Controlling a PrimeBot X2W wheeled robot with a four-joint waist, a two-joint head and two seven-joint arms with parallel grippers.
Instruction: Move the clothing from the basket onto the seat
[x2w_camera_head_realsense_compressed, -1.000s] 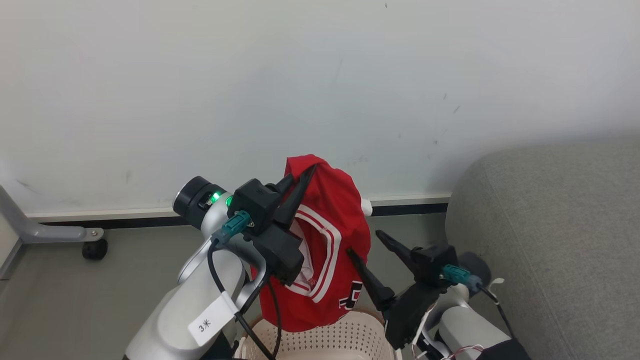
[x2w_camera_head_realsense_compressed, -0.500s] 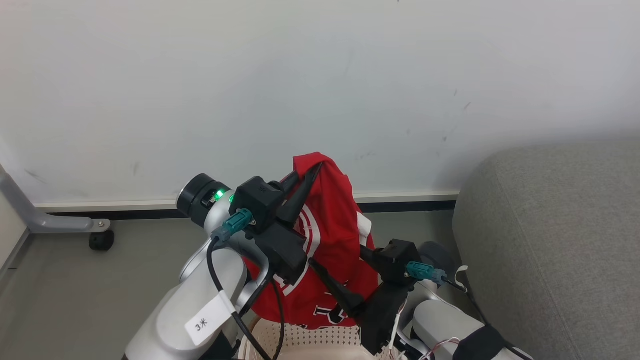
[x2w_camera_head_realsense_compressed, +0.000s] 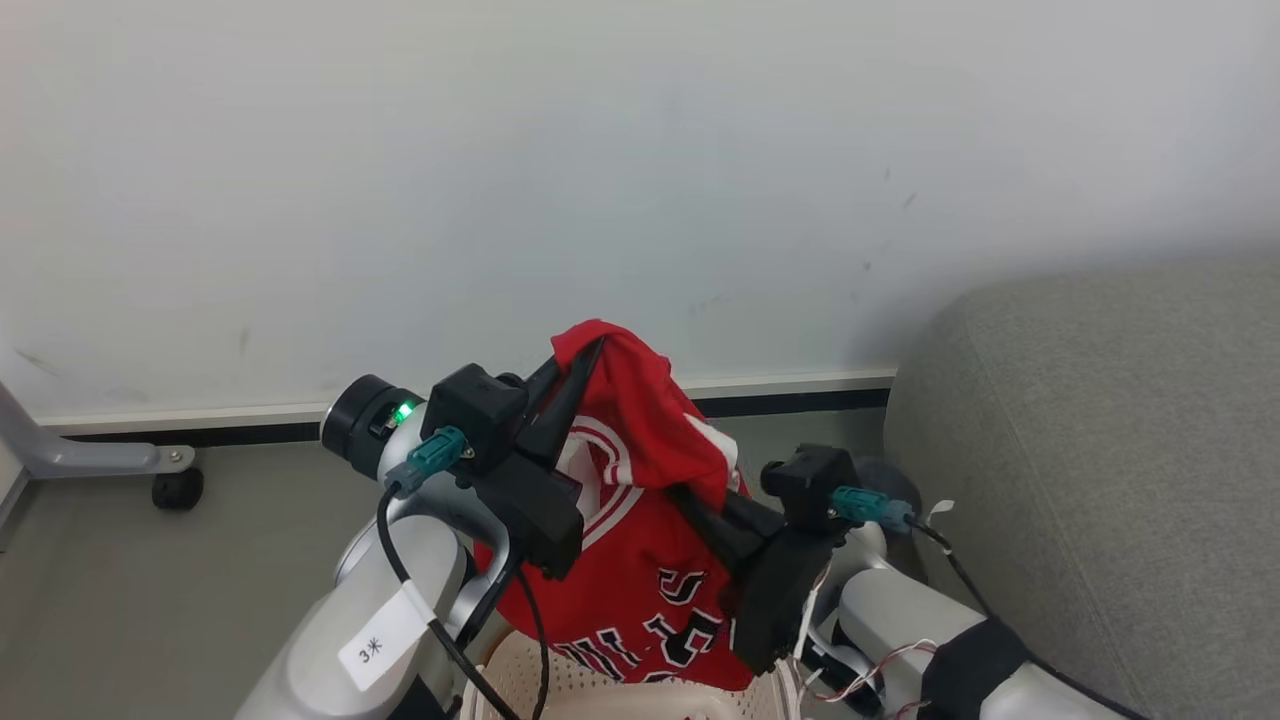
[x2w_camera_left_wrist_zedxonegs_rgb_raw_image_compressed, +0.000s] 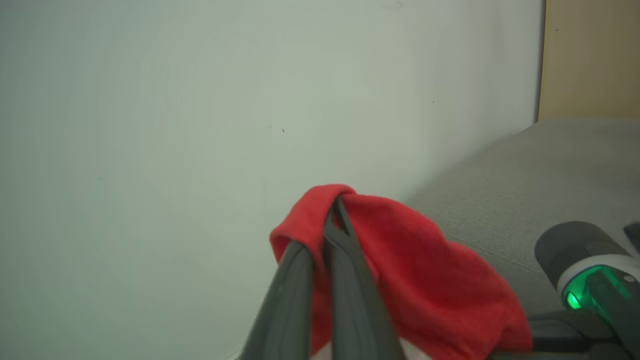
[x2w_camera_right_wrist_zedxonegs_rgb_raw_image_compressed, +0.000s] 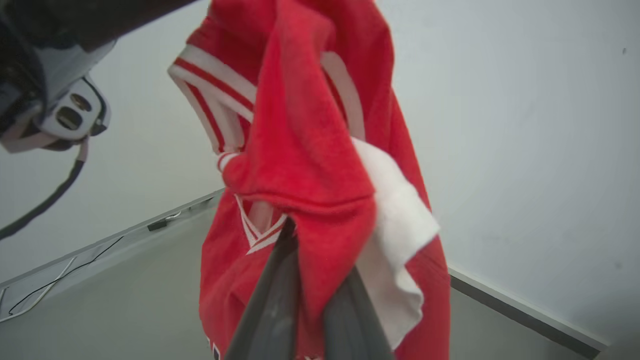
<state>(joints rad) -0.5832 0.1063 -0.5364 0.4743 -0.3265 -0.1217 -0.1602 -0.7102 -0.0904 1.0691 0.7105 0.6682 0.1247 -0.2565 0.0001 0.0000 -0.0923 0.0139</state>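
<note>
Jaws of the right gripper (x2w_camera_head_realsense_compressed: 692, 497) are pressed together on a bunched fold of the clothing (x2w_camera_head_realsense_compressed: 640, 560), pinching red cloth where a white panel spills out beside the fingers. A second ago these jaws stand spread wide, just off the garment and touching nothing. Now they have moved in and closed on its side, above the basket (x2w_camera_head_realsense_compressed: 575, 692) on the edge nearer the seat (x2w_camera_head_realsense_compressed: 1100, 450).

The left gripper (x2w_camera_head_realsense_compressed: 585, 358) keeps its jaws clamped on the top of the garment, highest above the basket, with red fabric looped over the fingertips. Its hold looks unchanged over the last second.

The red jersey hangs between the two holds directly over the basket. Its lower hem reaches down to the basket's mouth, and whether it has cleared the rim cannot be told. The seat stands just beside the basket on the robot's right, with no clothing on the part that shows.

For the task, this reads as the second grip being secured, so the garment is now carried at two places instead of dangling from one. The lift out of the basket looks nearly done. The carry across to the seat and the release there are judged to be what remains.
</note>
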